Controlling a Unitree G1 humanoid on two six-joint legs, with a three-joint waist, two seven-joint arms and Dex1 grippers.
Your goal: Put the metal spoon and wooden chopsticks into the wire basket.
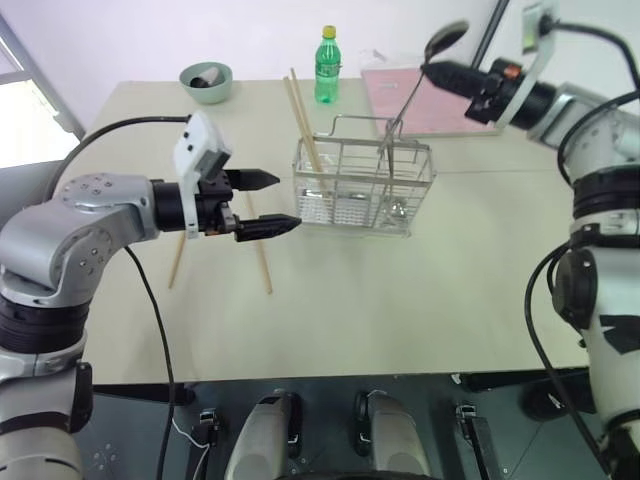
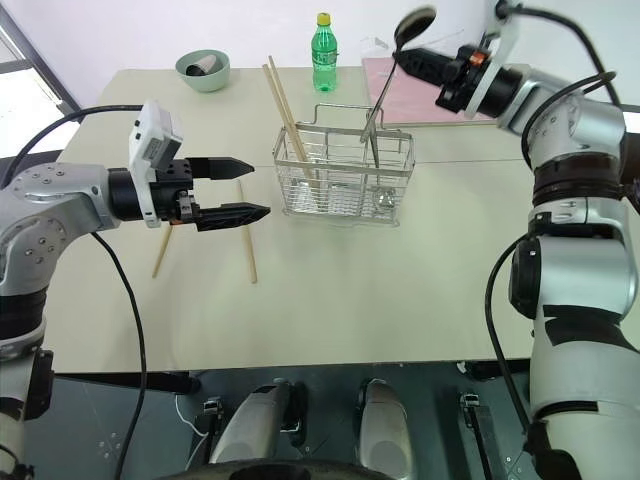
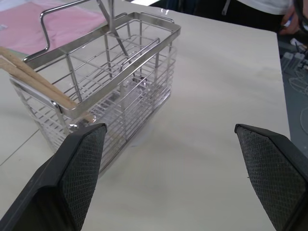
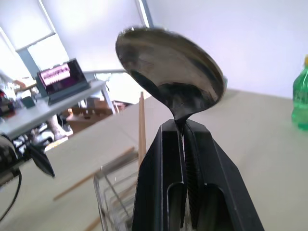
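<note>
We see right end effector [image 1: 432,68] clenched on one shiny metal spoon [image 1: 444,37], handle slanting into silver wire basket [image 1: 362,187]. Left end effector [image 1: 272,203] released beside it. Four wooden chopsticks: two [image 1: 301,120] in basket, two [image 1: 262,262] on surface [image 1: 400,300].

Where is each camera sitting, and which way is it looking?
Left eye view: on the head, looking down over the table; shows both arms, the open left gripper and the right gripper shut on the metal spoon.
Right eye view: beside it, same scene.
Left wrist view: on the left wrist, facing the wire basket between its fingers.
Right wrist view: on the right wrist, looking along its fingers at the spoon.
Shared: every view catches the basket holding wooden chopsticks.
</note>
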